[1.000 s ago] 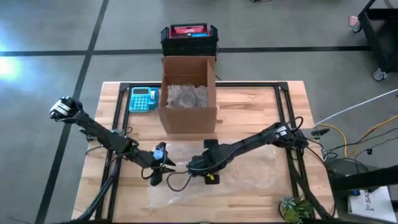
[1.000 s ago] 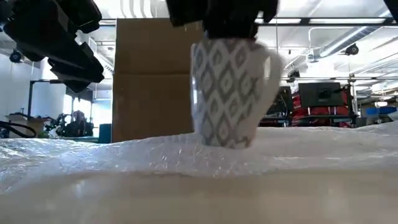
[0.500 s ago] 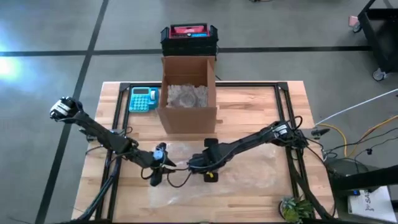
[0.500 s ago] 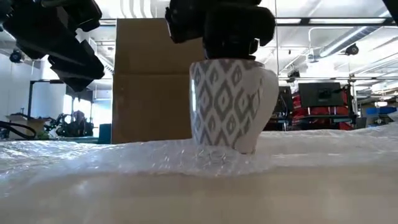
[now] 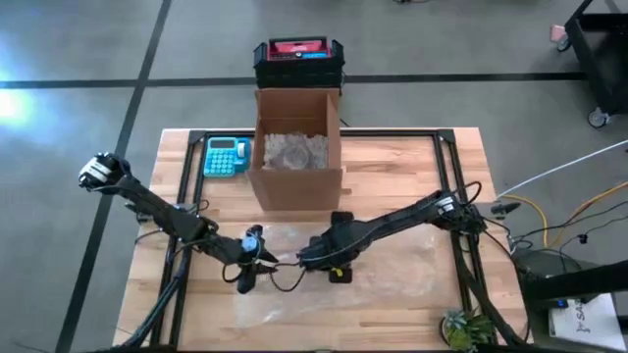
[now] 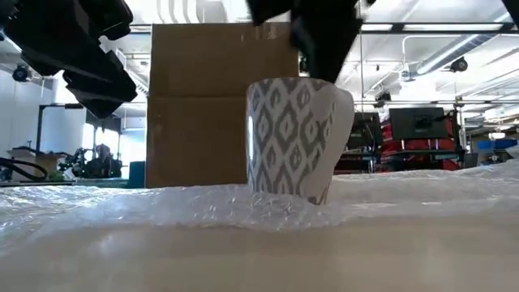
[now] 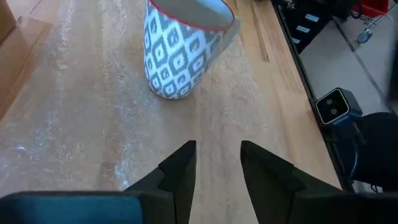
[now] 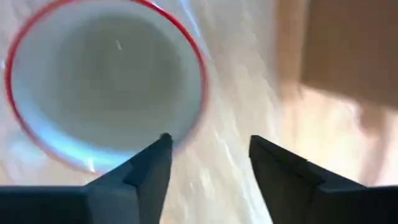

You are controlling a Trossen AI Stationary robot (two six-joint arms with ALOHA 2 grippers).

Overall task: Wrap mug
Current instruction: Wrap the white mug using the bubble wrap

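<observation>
A white mug (image 6: 296, 138) with a grey diamond pattern and a red rim (image 8: 106, 81) stands upright on its base on a sheet of bubble wrap (image 6: 259, 211) that is spread over the table's middle. My right gripper (image 8: 208, 146) hangs open just above the mug's rim, on its far right side, and hides the mug in the high view (image 5: 334, 260). My left gripper (image 7: 217, 155) is open and hovers to the left of the mug (image 7: 180, 56), pointing at it across the wrap (image 7: 74, 112). Nothing is between its fingers. My right gripper stands open over the mug, one fingertip (image 8: 163, 142) showing right at the edge of the rim; only wrap shows between the fingers. Whether that finger touches the rim, I cannot tell.
An open cardboard box (image 5: 299, 147) with bubble wrap inside stands at the far middle of the table. A teal calculator (image 5: 226, 155) lies left of the box, and a black and red case (image 5: 299, 59) sits beyond the table. A small plant (image 5: 466, 328) is at the near right corner.
My right gripper has set the slightly tilted mug down onto the bubble wrap, opened and let go of its rim, then risen a little toward the table's far right. The mug now stands upright by itself.
</observation>
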